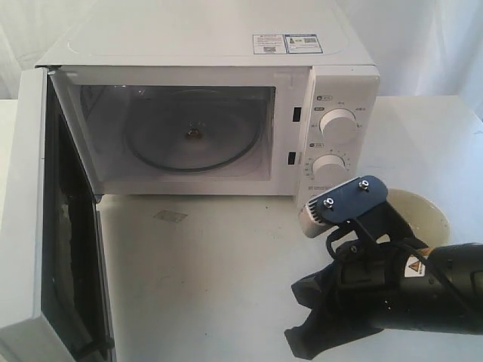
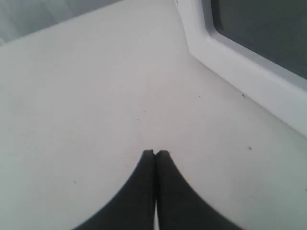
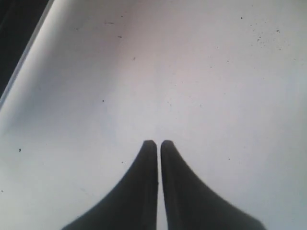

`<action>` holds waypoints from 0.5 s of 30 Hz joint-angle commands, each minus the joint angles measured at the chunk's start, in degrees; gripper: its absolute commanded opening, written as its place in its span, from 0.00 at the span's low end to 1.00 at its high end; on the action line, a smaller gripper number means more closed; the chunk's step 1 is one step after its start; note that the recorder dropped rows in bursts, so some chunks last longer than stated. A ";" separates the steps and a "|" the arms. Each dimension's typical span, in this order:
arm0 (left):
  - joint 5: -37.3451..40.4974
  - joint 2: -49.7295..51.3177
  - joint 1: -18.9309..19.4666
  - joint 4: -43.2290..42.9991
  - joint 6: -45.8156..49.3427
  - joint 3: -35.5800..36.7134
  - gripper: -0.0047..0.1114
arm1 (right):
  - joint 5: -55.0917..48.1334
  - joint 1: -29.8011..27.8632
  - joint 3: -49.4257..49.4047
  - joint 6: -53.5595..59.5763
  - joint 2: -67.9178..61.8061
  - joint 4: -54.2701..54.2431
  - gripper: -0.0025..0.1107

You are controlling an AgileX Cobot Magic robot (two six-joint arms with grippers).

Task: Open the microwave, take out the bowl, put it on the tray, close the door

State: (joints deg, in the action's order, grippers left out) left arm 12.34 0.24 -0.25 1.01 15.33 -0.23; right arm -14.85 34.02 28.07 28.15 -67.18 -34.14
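The white microwave (image 1: 332, 83) stands at the back of the table with its door (image 1: 26, 226) swung wide open to the left. Its cavity holds only the glass turntable plate (image 1: 192, 136). The cream-white bowl (image 1: 426, 215) rests on the table right of the microwave, partly hidden behind my right arm's camera mount. My right gripper (image 1: 302, 339) hovers low at the front right, in front of the bowl; its fingers (image 3: 158, 143) are shut on nothing. My left gripper (image 2: 155, 153) is shut and empty over bare table beside the door's window (image 2: 259, 38). No tray shows.
The open door reaches to the table's front left corner. A small pale patch (image 1: 170, 216) marks the table in front of the cavity. A dark strip (image 3: 14, 38) shows at one corner of the right wrist view.
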 commanded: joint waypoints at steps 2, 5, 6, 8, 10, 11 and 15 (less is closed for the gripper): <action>-14.90 -0.24 0.11 2.04 -1.70 0.23 0.04 | 2.16 0.25 -1.23 0.53 0.30 -0.18 0.05; -24.61 -0.24 0.11 2.04 -5.52 0.23 0.04 | 3.32 0.25 -1.51 0.75 0.30 -0.09 0.05; -27.28 -0.24 0.11 2.04 -6.01 0.23 0.04 | 3.44 0.25 -1.51 0.75 0.30 -0.09 0.05; -34.44 -0.24 0.11 2.04 -11.31 0.23 0.04 | 3.75 0.25 -1.51 0.95 0.30 -0.09 0.05; -42.26 -0.24 0.11 2.04 -27.66 0.23 0.04 | 3.75 0.25 -1.51 1.24 0.30 -0.09 0.05; -41.60 -0.24 0.11 1.31 -32.56 -0.79 0.04 | 3.75 0.25 -1.51 1.33 0.30 -0.09 0.05; -18.42 4.93 0.11 1.33 -33.77 -15.95 0.04 | 3.75 0.25 -1.51 1.31 0.30 -0.20 0.05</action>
State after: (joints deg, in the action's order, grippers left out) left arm -16.32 2.15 -0.25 2.33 -16.81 -9.64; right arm -11.65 34.24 26.80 28.92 -67.18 -34.17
